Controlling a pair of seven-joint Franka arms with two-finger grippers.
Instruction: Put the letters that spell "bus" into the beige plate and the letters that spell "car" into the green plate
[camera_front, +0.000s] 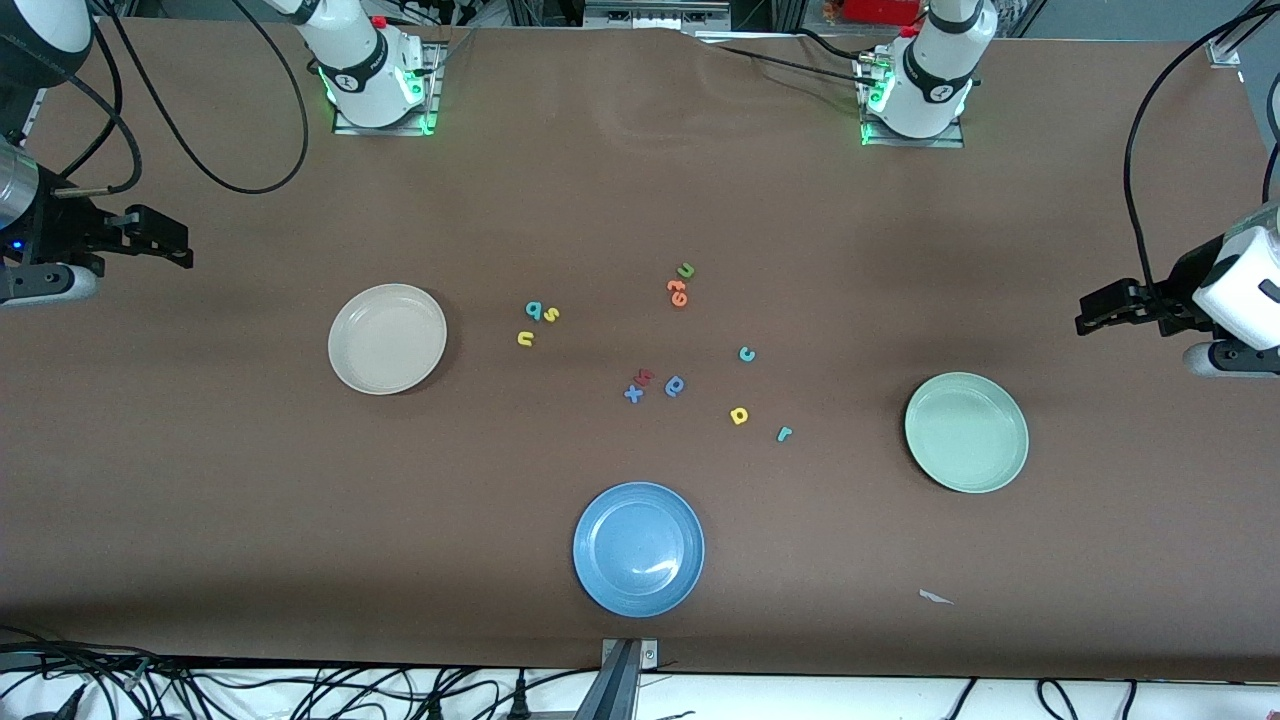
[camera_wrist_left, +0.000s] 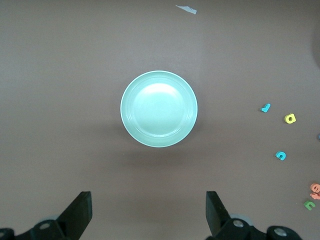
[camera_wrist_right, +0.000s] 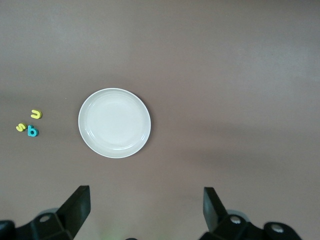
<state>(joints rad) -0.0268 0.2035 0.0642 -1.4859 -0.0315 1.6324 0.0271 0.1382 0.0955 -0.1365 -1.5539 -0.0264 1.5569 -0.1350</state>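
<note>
Your left pincer (camera_wrist_left: 148, 216) and right pincer (camera_wrist_right: 145, 212) both hang wide open and empty at their ends of the worktop (camera_front: 200, 480), with b, u, s (camera_front: 534, 312) beside the beige plate (camera_front: 387, 338) and c, a, r (camera_front: 740, 415) near the green plate (camera_front: 966, 432).

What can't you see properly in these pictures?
- Red letter and blue x, front view: they touch, and the red one is too small to read.
- Orange letters, front view: too small to read; cut by the edge in the left wrist view.
- Both arms, front view: cut off by the edges, between base and wrist.
</note>
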